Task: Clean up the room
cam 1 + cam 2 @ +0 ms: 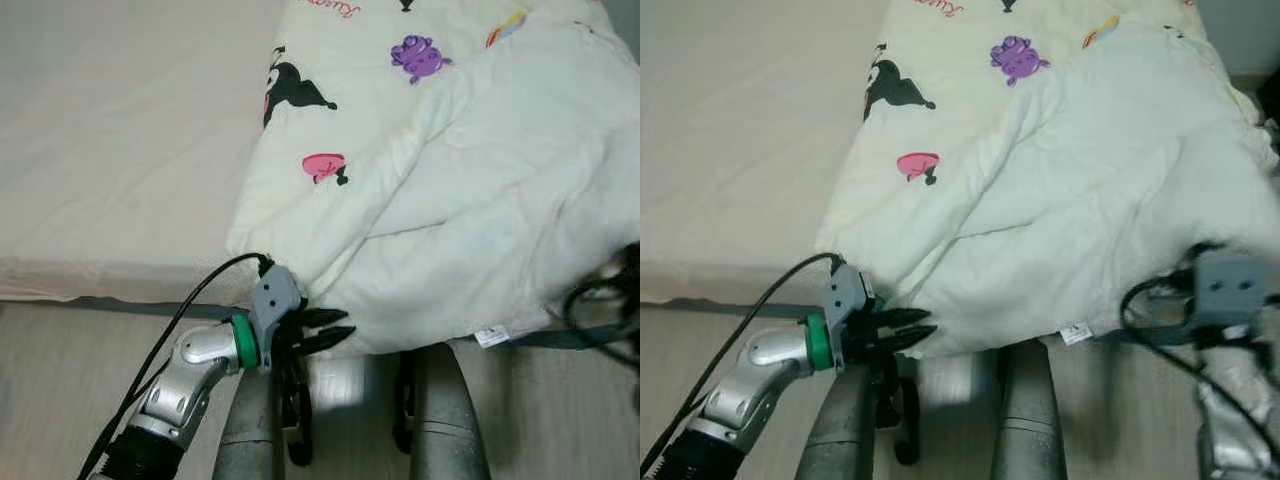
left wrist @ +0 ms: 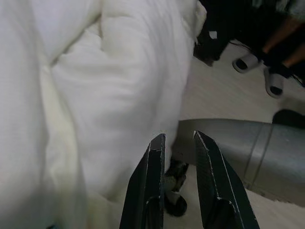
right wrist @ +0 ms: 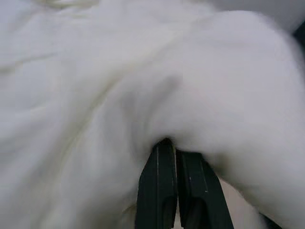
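Note:
A cream duvet (image 1: 470,200) with cartoon prints lies bunched on the bed, and its near edge hangs over the bed's side. My left gripper (image 1: 335,327) is at the duvet's lower left corner, just in front of the hanging edge. Its fingers are slightly open with nothing between them, and the left wrist view shows floor through the gap of the left gripper (image 2: 177,138). My right wrist (image 1: 1230,285) is at the duvet's lower right edge. In the right wrist view, my right gripper (image 3: 170,145) is shut with its tips buried in a fold of the duvet.
The bed's beige sheet (image 1: 120,150) lies bare to the left of the duvet. My grey legs (image 1: 450,420) stand on the pale wood floor (image 1: 60,380) against the bed's side. A person's feet in slippers (image 2: 267,71) stand further off on the floor.

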